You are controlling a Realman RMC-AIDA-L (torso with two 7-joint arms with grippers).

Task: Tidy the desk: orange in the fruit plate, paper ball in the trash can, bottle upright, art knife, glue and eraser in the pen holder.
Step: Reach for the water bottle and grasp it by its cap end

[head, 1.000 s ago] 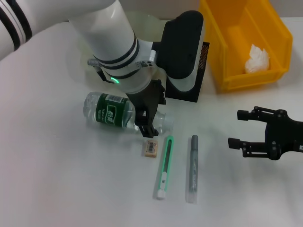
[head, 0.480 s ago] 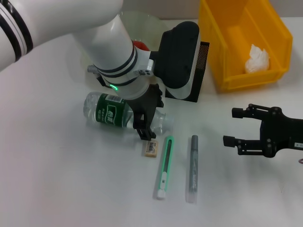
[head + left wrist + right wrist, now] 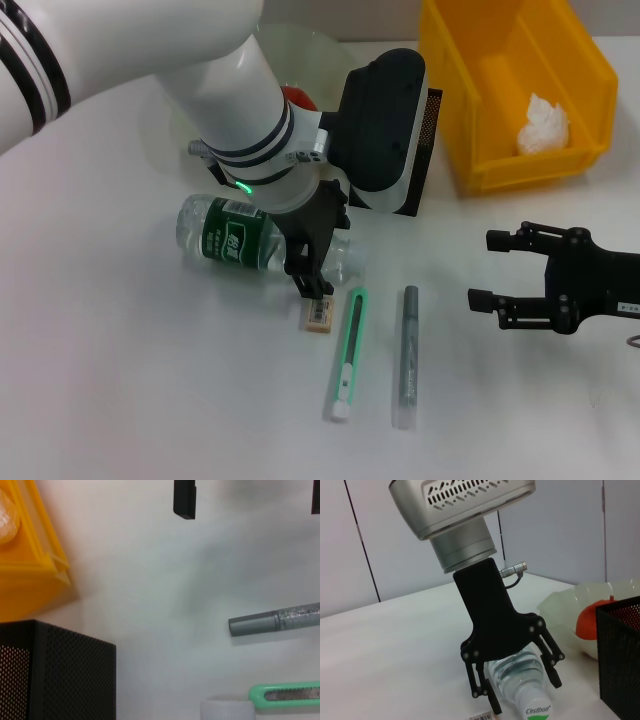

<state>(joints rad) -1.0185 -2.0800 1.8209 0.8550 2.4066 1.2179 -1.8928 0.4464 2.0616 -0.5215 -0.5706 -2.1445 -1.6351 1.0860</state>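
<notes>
The bottle (image 3: 228,234) lies on its side on the white desk, cap (image 3: 227,709) toward the right. My left gripper (image 3: 312,280) stands open over its neck, one finger (image 3: 481,682) on each side of the clear plastic (image 3: 517,672). Just below the fingertips lies the eraser (image 3: 319,313). The green art knife (image 3: 346,350) and the grey glue (image 3: 408,355) lie side by side to its right. The orange (image 3: 297,97) sits in the fruit plate (image 3: 300,50). The paper ball (image 3: 545,124) rests in the yellow trash can (image 3: 480,120). The pen holder (image 3: 427,130) is mostly hidden behind my left wrist. My right gripper (image 3: 482,269) hovers open to the right of the glue.
The trash can stands at the back right with the pen holder close on its left. The desk is bare at the front left and in front of the right gripper.
My right gripper has moved left toward the glue. My left arm has shifted a little, uncovering the orange, and its fingertips sit slightly nearer the eraser.
</notes>
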